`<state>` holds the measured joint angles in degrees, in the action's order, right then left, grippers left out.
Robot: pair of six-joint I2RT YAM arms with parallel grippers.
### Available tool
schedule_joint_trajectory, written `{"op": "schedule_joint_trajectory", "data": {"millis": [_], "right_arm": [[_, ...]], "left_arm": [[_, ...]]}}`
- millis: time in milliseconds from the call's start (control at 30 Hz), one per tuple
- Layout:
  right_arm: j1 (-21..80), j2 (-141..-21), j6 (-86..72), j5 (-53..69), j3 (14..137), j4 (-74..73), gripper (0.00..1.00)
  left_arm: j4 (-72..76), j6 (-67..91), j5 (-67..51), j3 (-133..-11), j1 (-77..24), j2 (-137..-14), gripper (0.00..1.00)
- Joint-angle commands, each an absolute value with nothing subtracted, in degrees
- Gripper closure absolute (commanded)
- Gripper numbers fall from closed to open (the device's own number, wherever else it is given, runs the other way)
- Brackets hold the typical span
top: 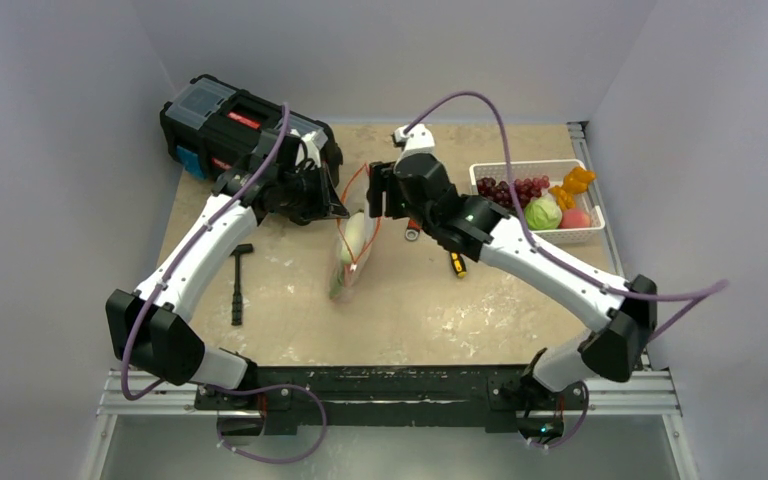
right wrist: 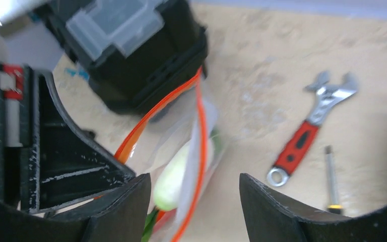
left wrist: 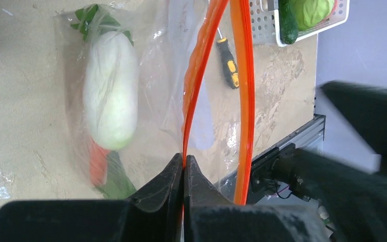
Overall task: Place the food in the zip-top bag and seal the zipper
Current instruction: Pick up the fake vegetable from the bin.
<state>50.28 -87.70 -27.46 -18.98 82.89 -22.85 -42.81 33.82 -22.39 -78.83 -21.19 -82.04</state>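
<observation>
Beige tabletop (top: 440, 310), lilac walls all round, and both arms are meeting at mid-table over the zip-top bag (top: 352, 250). The left gripper (left wrist: 184, 159) has its jaws pressed tight on one lip of the zipper (left wrist: 247, 101), lifting it so the orange strip bows into an open loop, which looks like a way of keeping the mouth wide for loading. Inside the bag lie the radish (left wrist: 110, 96), the carrot (left wrist: 97, 164) and some leafy greens (left wrist: 116, 184). The right gripper (right wrist: 191, 181) hangs just beside that mouth with jaws spread wide, gripping nothing. Over at 2 o'clock the white basket (top: 535, 168) holds grapes (top: 515, 190), cabbage (top: 542, 213), an orange piece (top: 575, 182) and a pink fruit (top: 575, 218), so I'd say loading is partway done. Toolbox (top: 230, 125) sits at 10 o'clock, with wrench (right wrist: 307, 136) and screwdriver (left wrist: 228, 63) lying between the bag and the basket.
</observation>
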Motion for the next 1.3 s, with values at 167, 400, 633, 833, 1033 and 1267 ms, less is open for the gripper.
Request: {"op": "schedule_joint_trajectory", "data": {"millis": [167,400,633,833,1033,1267], "right_arm": [[35.10,-75.94,-26.82,-42.08,73.16,-17.00,0.37],[18.77,-72.65,-50.76,-32.15,62.47,-18.10,0.14],[8.38,-90.15,-55.94,-20.80,78.67,-37.26,0.09],[6.33,-96.64,-59.82,-18.57,84.20,-44.11,0.13],[6.30,-99.43,-63.38,-19.74,84.73,-47.18,0.18],[6.33,-105.62,-65.34,-16.43,87.29,-51.97,0.26]], "left_arm": [[-40.69,34.08,-23.96,-78.13,-21.36,-81.29,1.00],[-40.70,34.08,-24.12,-78.14,-21.35,-81.53,1.00],[-40.77,34.04,-24.44,-78.30,-21.36,-81.65,1.00],[-40.84,34.01,-24.60,-78.40,-21.35,-81.82,1.00],[-40.80,34.17,-25.30,-78.49,-21.36,-82.09,1.00],[-40.86,34.23,-25.49,-78.49,-21.36,-82.11,1.00]]}}
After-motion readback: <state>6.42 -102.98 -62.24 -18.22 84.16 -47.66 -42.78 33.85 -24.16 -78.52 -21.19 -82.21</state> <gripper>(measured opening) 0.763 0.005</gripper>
